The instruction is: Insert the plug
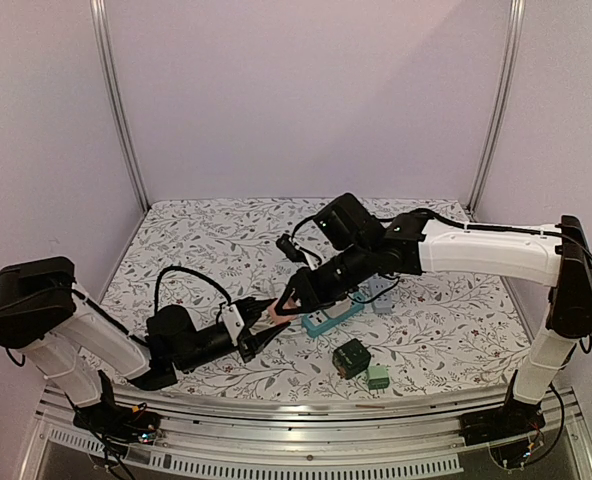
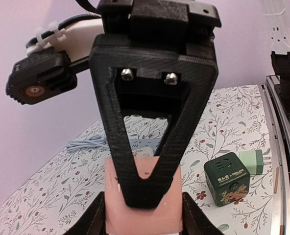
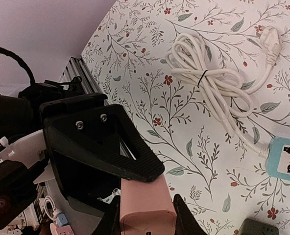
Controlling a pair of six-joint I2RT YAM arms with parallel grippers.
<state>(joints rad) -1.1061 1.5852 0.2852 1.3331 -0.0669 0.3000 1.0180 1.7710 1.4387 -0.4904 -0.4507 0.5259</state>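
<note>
Left pincer: your left pincer (image 2: 142,218) is closed on the pink plug (image 2: 142,203). In its wrist view, its 2 dark fingers (image 2: 96,219) press against the plug's 2 sides at the bottom of the frame.
Right pincer: your right pincer (image 3: 145,218) is clamped on the same pink plug, with 1 finger on each side. In the left wrist view, its black triangular finger lies across the plug's upper face.
Pink plug: it sits between the 2 pincers near the middle of the bench (image 1: 206,240), just left of the blue power strip (image 1: 331,318). You cannot tell whether it touches the cloth.
Blue power strip: it lies flat on the bench, partly under the right arm's wrist. The right wrist view shows 1 socket face at the right edge of the frame.
White cable (image 3: 208,78): it is coiled and tied in a bundle to the left of the strip. 1 end runs into the strip and its white plug lies free at the other end.
Dark green cube adapter (image 1: 352,357): it stands on the bench nearer to you than the strip and slightly to the right.
Light green adapter (image 1: 378,377): it is just beside the dark green cube on its near right. You cannot tell whether they touch.
Arms: the left arm reaches in low from the near left. The right arm stretches across from the near right.
Bench: it is covered with a floral cloth.
</note>
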